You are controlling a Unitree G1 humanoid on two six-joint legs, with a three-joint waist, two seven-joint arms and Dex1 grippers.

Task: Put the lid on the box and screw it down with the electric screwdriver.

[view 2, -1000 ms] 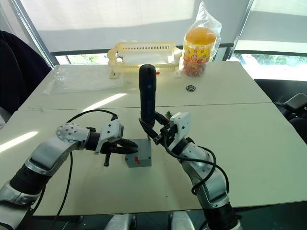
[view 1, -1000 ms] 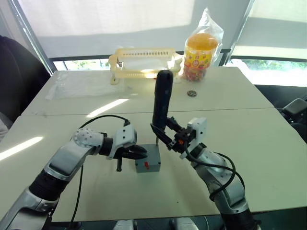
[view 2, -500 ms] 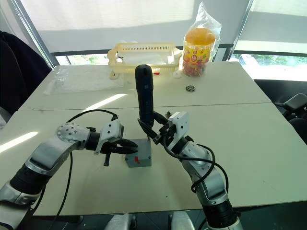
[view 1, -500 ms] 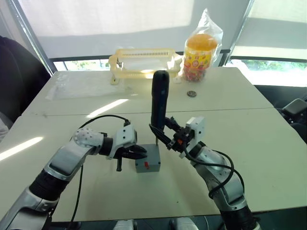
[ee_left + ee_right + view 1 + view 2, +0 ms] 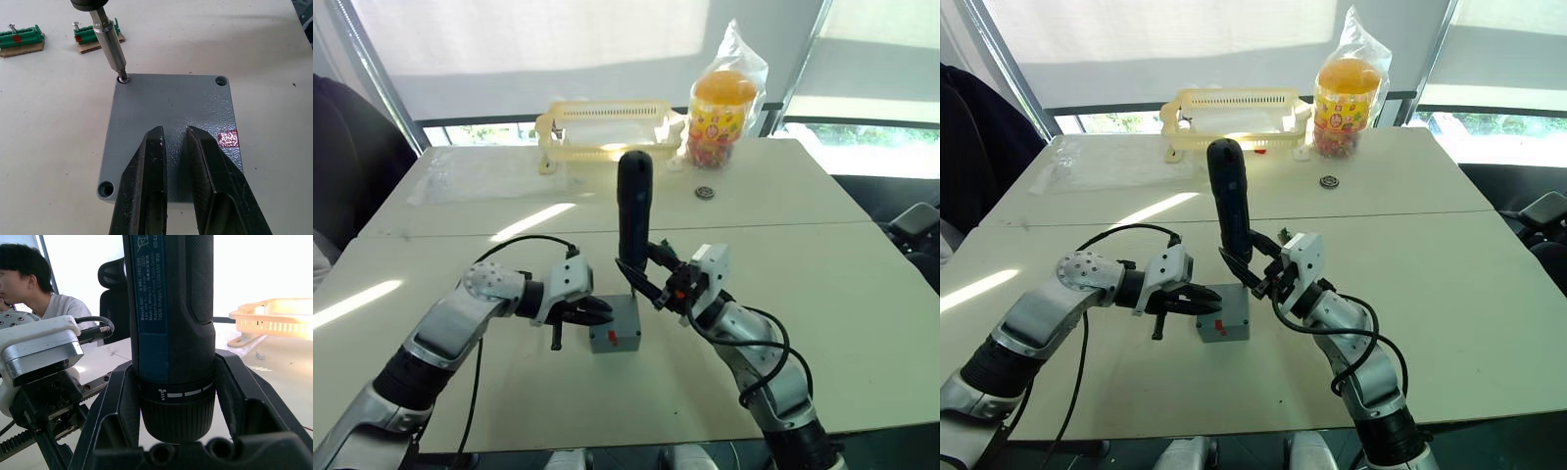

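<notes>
Lid (image 5: 171,132) seated on box (image 5: 616,337) at near-centre of table (image 5: 862,294), L gripper (image 5: 173,142) fingers nearly together, tips resting on lid top, R gripper (image 5: 173,396) clamped on electric screwdriver (image 5: 633,225), upright w/ slight tilt, bit in far corner screw hole.

The lid (image 5: 168,132) covers the box's inside; the electric screwdriver (image 5: 105,34) body is cut off in the left wrist view.
</notes>
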